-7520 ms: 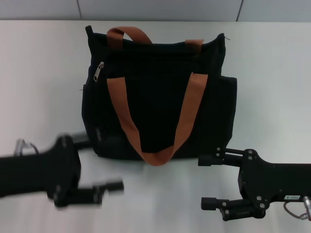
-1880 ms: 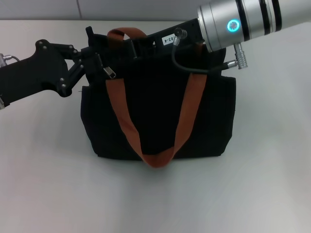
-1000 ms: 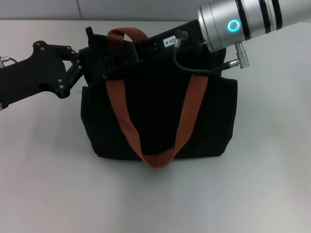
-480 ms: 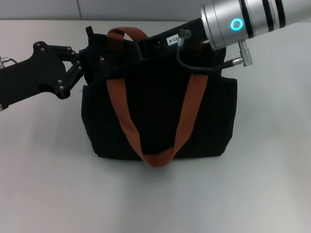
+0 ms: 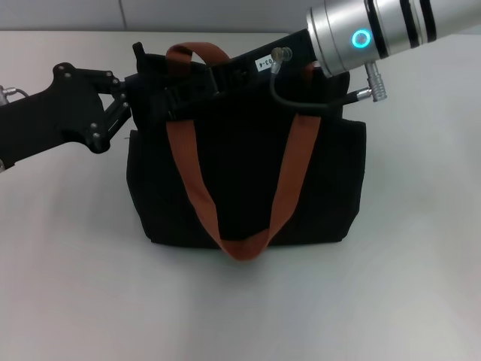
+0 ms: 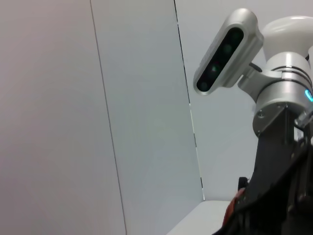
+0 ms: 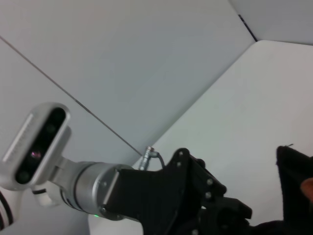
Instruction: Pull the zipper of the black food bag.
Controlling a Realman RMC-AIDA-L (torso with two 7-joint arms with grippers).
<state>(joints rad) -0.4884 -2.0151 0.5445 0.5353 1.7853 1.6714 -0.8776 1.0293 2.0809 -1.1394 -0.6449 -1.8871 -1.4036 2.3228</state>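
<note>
Table (image 5: 421, 248): a white surface is being seen under everything, bare in front of the bag.

Front strap (image 5: 282, 184): an orange-brown loop is being shown hanging down the near face of the bag, its bottom curve lying close to the bag's lower edge.

Black food bag (image 5: 240, 173): it is being shown standing upright at the middle of the table, its front face turned toward the robot.

Left gripper (image 5: 143, 105): it is being held against the bag's upper left corner, the black arm reaching in from the left edge; its fingers are clenched on the black fabric.

Right gripper (image 5: 184, 99): it is being held over the bag's top edge, the silver arm with a lit blue ring coming in from the upper right; its finger state cannot be told.

Zipper: it is not being made out; the top left of the bag, between the two grippers, is being covered by them.

Rear strap (image 5: 197, 53): it is being seen arching above the top edge, behind the right arm.

Wall (image 6: 98, 98): pale panels are being shown behind the table.
</note>
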